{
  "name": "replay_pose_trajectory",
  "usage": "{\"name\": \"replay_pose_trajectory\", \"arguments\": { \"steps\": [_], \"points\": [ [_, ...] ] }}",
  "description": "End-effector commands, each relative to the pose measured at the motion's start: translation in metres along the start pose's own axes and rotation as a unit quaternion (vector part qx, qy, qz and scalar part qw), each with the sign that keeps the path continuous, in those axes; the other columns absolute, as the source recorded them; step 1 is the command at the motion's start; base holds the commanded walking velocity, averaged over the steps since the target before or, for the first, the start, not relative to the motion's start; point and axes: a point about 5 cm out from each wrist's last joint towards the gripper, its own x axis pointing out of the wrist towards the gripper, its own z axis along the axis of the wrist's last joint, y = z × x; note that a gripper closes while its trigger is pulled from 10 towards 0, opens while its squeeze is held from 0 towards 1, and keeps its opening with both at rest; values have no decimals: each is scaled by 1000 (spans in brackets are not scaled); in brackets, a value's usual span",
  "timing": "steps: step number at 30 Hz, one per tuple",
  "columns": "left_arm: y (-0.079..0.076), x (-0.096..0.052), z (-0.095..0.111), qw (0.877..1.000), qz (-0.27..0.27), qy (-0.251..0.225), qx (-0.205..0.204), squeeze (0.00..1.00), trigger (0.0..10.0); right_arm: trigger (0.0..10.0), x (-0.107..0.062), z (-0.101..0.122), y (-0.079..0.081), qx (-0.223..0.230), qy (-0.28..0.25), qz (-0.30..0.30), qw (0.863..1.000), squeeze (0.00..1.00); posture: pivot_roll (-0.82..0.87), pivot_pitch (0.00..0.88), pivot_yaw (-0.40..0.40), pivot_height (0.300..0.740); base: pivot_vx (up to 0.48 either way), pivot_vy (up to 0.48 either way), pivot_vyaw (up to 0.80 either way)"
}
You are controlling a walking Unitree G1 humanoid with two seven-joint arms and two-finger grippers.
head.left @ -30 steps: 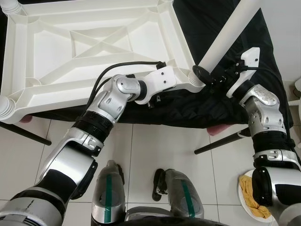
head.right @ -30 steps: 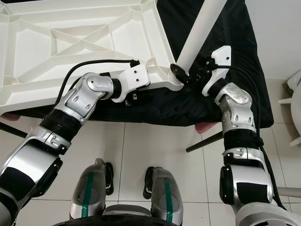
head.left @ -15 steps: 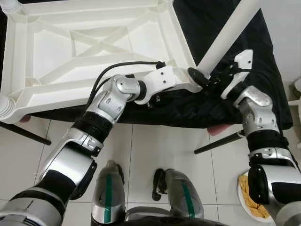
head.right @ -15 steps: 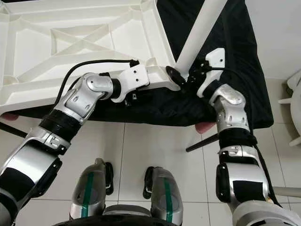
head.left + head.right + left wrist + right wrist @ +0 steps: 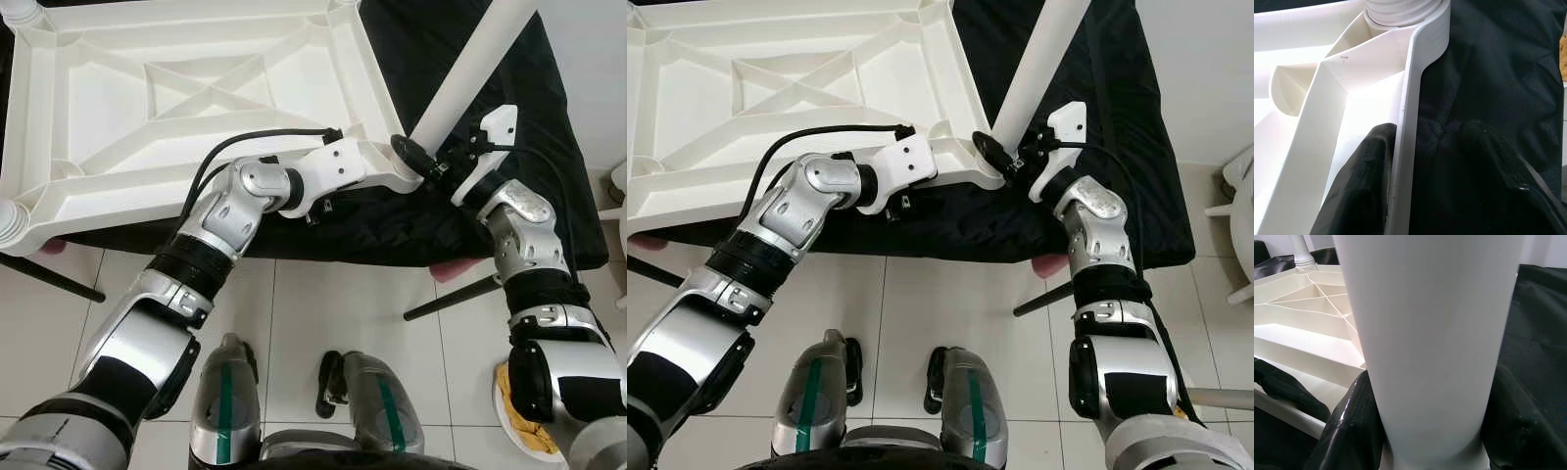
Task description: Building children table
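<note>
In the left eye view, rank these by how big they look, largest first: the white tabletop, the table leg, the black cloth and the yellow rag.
1. White tabletop.
2. Black cloth, though the tabletop hides part of it, so its rank against the tabletop is unsure.
3. Table leg, cut off at the picture's top edge.
4. Yellow rag, plainly smallest.

Both eye views are bright and evenly lit, sharp throughout, with soft shadows under the ribs of the upturned white tabletop (image 5: 186, 88) and small glints on the silver arm shells. In the left wrist view the tabletop's inner wall beside the rim blows out to near-white glare, while the black cloth (image 5: 1488, 78) next to it stays dim but textured. In the right wrist view the white leg (image 5: 1430, 342) is so close that it looks soft and featureless, and the black fingers (image 5: 1347, 431) beside it are blurred, with a small highlight.
</note>
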Motion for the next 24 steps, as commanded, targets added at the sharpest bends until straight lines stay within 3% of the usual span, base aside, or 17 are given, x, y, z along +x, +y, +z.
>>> {"name": "replay_pose_trajectory", "arguments": {
  "steps": [1, 2, 3, 11, 14, 22, 24],
  "points": [
    [-6, 2, -1, 1000, -13, 0, -7, 0, 10000, 0, -1, -4, 2, 16, -1, -2, 1000, 0, 39, 50, -69, 740, 0, 0, 0],
    [-6, 3, 0, 1000, -12, -1, -8, 0, 10000, 3255, -1, -4, 4, 20, -5, -7, 1000, 0, 39, 53, -70, 740, 0, 0, 0],
    [-7, 3, 0, 1000, -11, -2, -10, 0, 10000, 10000, 0, -3, 5, 23, -8, -11, 1000, 0, 39, 54, -70, 740, 0, 0, 0],
    [-12, 7, 5, 1000, -12, -12, -18, 0, 10000, 10000, 5, -8, 28, 45, -37, -52, 997, 0, 39, 60, -70, 740, 0, 0, 0],
    [-12, 8, 8, 1000, -11, -16, -21, 0, 10000, 10000, 11, -10, 39, 54, -51, -102, 992, 0, 38, 64, -67, 740, 0, 0, 0],
    [-10, 8, 9, 1000, -7, -16, -21, 0, 10000, 10000, 20, -12, 50, 72, -53, -154, 984, 0, 36, 64, -73, 740, 0, 0, 0],
    [-8, 8, 10, 1000, 0, -16, -22, 0, 10000, 10000, 24, -15, 57, 78, -44, -190, 978, 0, 37, 66, -81, 740, 0, 0, 0]
  ]
}}
